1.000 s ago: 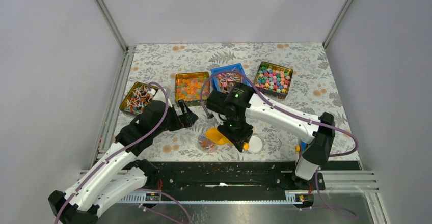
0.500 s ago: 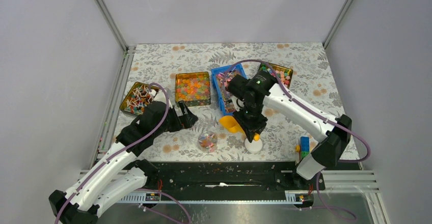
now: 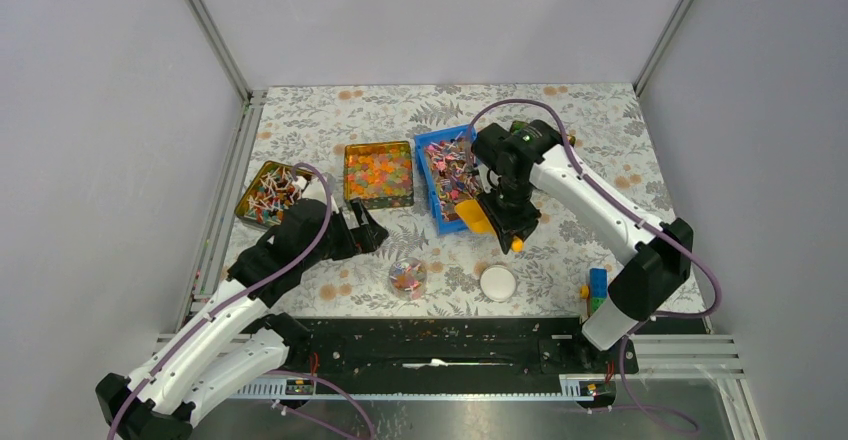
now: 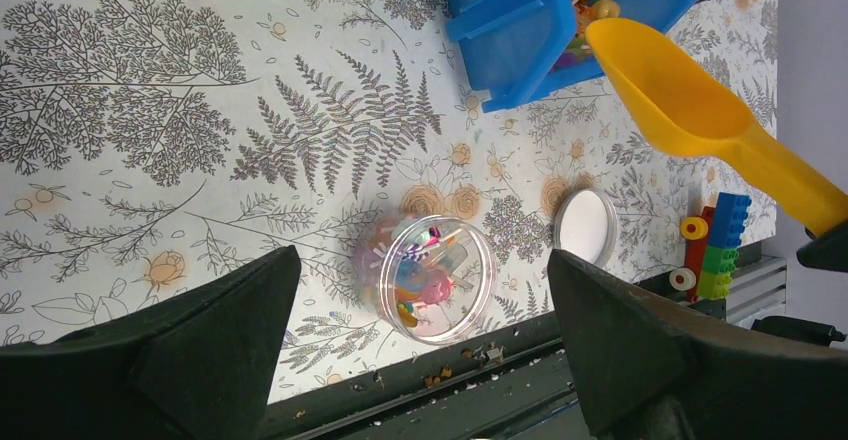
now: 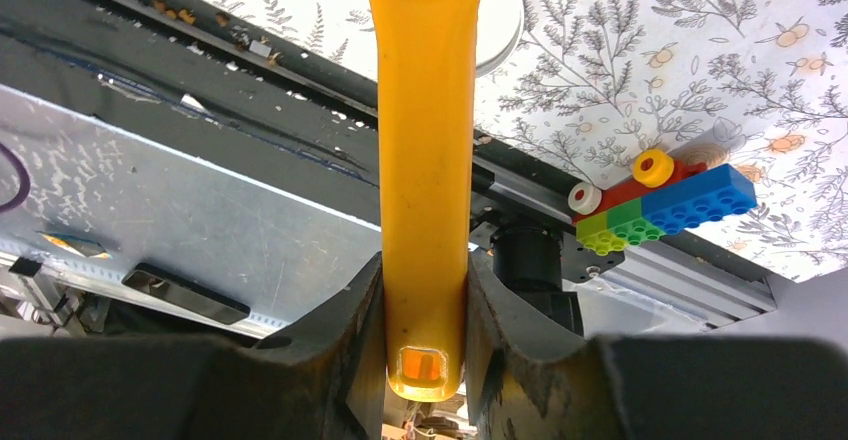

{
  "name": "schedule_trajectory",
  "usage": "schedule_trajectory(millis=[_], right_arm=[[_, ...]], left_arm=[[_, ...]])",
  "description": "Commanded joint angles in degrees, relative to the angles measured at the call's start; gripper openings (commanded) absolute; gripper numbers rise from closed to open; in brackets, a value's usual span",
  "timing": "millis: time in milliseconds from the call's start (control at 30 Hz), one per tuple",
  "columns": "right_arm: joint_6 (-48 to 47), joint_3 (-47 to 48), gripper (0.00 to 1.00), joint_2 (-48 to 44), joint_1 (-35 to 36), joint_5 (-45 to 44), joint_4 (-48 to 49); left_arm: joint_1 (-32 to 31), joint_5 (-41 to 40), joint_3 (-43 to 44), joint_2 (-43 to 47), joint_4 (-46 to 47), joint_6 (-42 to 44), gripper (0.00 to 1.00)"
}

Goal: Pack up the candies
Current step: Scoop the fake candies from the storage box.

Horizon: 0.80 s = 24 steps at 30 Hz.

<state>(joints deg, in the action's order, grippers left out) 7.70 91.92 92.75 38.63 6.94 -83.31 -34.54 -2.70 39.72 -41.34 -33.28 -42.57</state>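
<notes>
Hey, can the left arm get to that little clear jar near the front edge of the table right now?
Probably yes. The left gripper is open with the clear jar just ahead, nothing between them; the yellow scoop is off by the blue bin.

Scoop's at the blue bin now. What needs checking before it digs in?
1. Scoop grip: ok. The right gripper is clamped on the yellow scoop by its handle.
2. Scoop position: ok. Its bowl is at the near end of the blue bin, by the candies.
3. Jar: ok. Upright and open.
4. Lid: ok. It lies beside the jar, apart from it.
5. Left gripper: ok. Open, touching nothing.
6. Scoop height above the candies: cannot tell.
</notes>
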Motion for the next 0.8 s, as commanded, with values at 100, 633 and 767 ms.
schedule_trajectory(millis=[100, 633, 767], right_arm=[[-1.11, 3.33, 0.00, 4.73, -1.00, -2.72, 0.95], [-0.59, 6.38, 0.00, 8.94, -1.00, -4.03, 3.02], [-0.50, 7.26, 0.00, 9.91, -0.93, -3.95, 3.46]], left_arm=[[0.00, 0.17, 0.78, -0.26, 0.72, 0.86, 0.99], [0.01, 0.14, 3.87, -5.03, 1.87, 2.43, 0.99], [0.09, 0.48, 5.27, -6.80, 2.23, 3.15, 0.99]])
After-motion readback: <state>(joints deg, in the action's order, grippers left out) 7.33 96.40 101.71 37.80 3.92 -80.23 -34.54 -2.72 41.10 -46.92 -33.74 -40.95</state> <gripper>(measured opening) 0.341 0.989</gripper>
